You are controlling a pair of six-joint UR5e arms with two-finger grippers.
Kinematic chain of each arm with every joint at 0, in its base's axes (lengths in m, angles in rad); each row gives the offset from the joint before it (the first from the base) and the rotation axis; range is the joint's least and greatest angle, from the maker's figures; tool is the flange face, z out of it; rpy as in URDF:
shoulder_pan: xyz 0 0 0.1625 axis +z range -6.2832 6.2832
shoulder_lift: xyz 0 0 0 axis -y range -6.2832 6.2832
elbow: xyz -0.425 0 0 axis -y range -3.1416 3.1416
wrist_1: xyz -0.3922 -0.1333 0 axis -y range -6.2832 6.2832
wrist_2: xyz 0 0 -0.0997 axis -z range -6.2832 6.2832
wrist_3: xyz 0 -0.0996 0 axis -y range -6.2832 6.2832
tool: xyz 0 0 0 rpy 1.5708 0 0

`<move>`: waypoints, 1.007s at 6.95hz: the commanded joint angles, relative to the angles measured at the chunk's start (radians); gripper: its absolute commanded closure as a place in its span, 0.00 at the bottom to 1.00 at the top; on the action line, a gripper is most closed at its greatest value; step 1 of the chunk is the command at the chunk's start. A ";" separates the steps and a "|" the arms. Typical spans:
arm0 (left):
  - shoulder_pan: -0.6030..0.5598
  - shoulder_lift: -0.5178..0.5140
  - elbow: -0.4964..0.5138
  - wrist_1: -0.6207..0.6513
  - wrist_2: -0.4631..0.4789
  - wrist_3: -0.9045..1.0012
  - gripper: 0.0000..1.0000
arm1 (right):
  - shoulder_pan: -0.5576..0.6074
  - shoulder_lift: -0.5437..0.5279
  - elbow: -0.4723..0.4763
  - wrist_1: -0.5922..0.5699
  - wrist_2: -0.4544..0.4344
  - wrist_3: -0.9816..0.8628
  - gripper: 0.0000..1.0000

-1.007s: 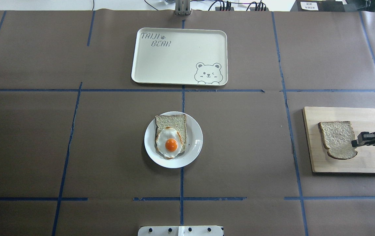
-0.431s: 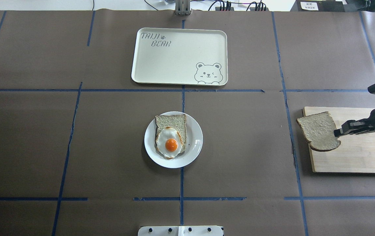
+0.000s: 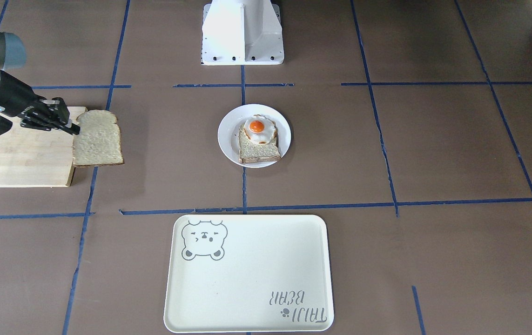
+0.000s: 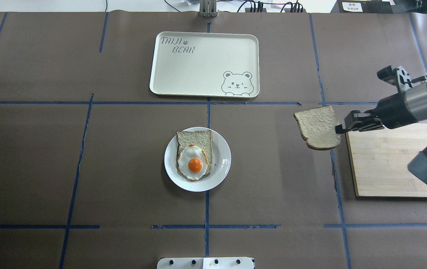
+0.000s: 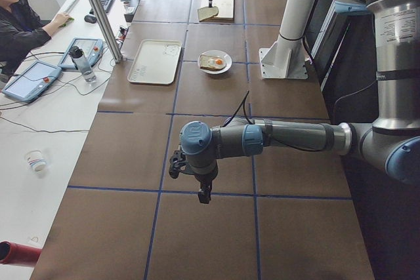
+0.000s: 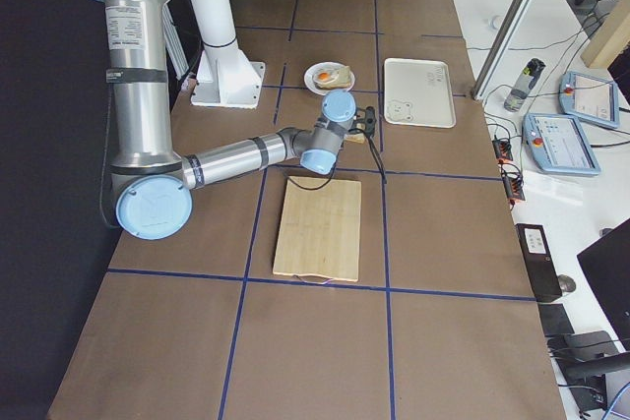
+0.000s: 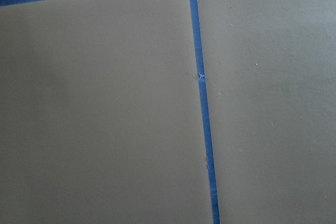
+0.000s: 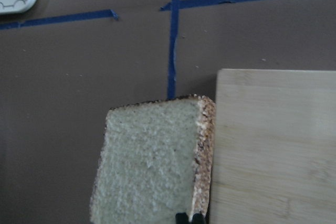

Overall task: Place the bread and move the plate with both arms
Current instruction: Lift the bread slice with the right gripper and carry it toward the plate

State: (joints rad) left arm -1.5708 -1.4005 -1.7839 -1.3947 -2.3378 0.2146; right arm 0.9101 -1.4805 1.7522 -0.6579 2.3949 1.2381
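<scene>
Clamping the bread (image 4: 319,127) aloft, right hand (image 4: 338,129) grips its edge; left hand (image 5: 205,196) open and empty.

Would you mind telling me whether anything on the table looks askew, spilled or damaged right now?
Nothing is spilled or broken. The fried egg overhangs its slice on the plate, and the bread is pinched by one edge in the right end effector, at the cutting board's edge.

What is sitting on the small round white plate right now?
A brown-crusted bread slice with a fried egg on it. The egg covers much of the slice; both hide the middle of the plate.
</scene>
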 commanded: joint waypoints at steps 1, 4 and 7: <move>0.000 0.000 0.003 0.000 0.000 0.000 0.00 | -0.188 0.202 -0.003 -0.002 -0.206 0.186 1.00; 0.000 0.000 0.012 -0.001 0.000 0.000 0.00 | -0.411 0.379 -0.093 -0.008 -0.509 0.219 1.00; 0.000 0.000 0.008 0.000 0.000 0.000 0.00 | -0.459 0.414 -0.174 0.000 -0.568 0.212 1.00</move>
State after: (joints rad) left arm -1.5708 -1.4005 -1.7750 -1.3948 -2.3378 0.2148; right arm 0.4657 -1.0733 1.6042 -0.6625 1.8453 1.4517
